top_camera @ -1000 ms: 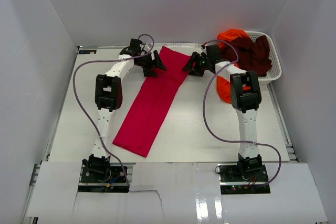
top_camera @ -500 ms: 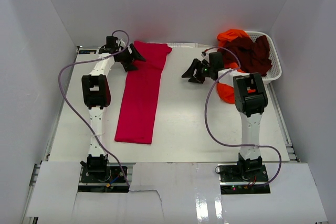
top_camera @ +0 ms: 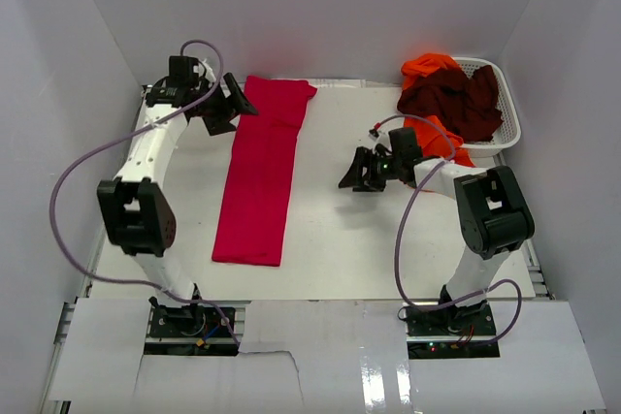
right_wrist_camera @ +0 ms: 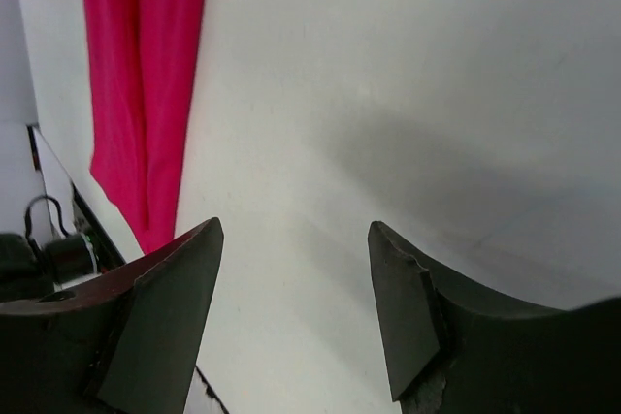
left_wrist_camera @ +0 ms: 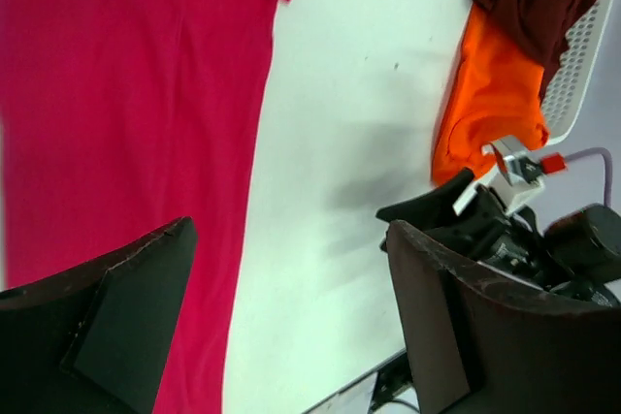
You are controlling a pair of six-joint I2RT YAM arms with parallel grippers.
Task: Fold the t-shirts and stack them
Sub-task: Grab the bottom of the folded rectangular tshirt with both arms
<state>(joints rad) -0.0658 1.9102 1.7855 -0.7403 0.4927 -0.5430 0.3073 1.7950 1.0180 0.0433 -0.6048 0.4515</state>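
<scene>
The crimson-red t-shirt [top_camera: 260, 172] lies flat as a long narrow strip on the left half of the table, running from the back edge toward me. My left gripper [top_camera: 233, 109] hovers open beside its far left edge, holding nothing; the left wrist view shows the red cloth [left_wrist_camera: 126, 94] under the left finger. My right gripper [top_camera: 357, 174] hangs open over bare table at mid-right, apart from the red t-shirt [right_wrist_camera: 146, 65]. The orange t-shirt [top_camera: 441, 138] spills out of the basket, with the dark maroon t-shirt [top_camera: 451, 96] heaped on top.
A white mesh laundry basket [top_camera: 509, 123] stands at the back right corner against the wall. White walls close in the table on the left, back and right. Purple cables loop from both arms.
The red t-shirt's far end swung left, so the strip now lies straight instead of diagonal. The left gripper moved left and back; the right gripper drew away toward the near side.
</scene>
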